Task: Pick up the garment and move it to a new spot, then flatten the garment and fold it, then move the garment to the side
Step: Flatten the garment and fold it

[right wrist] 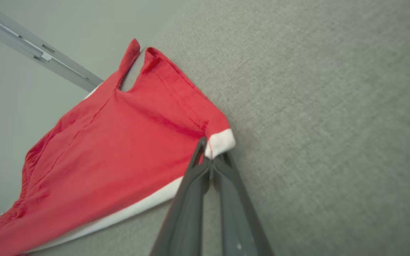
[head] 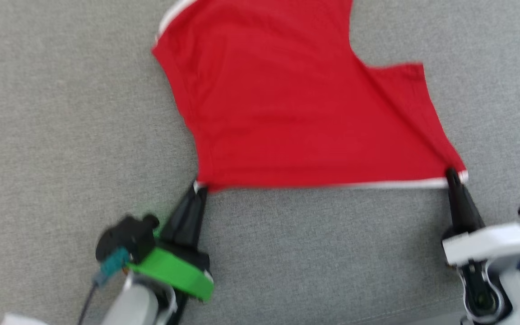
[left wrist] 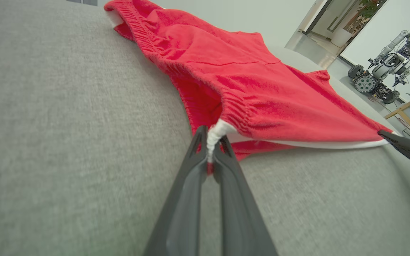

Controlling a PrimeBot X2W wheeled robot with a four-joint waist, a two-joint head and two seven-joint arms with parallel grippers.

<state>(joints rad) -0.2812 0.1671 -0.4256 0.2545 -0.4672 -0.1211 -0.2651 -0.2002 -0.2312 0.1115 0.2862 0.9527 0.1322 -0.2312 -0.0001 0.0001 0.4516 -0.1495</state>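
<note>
Left gripper (head: 200, 188) and right gripper (head: 452, 174) each pinch shut on a white-trimmed corner of the red shorts (head: 287, 104) (probably shorts). The bites are thin, so overstretching could slip one.

My right gripper (right wrist: 211, 160) is pinched tight on the white-trimmed corner of the red garment (right wrist: 112, 153), fingers (right wrist: 187, 199) pressed together, trim bunched at the tips. Cloth stretches off to the view's lower left, taut, with a white band along the near edge and a notch at the far end. Grey fabric surface (right wrist: 333, 106) underneath. Metal rail (right wrist: 41, 53) on the pale wall beyond.
</note>
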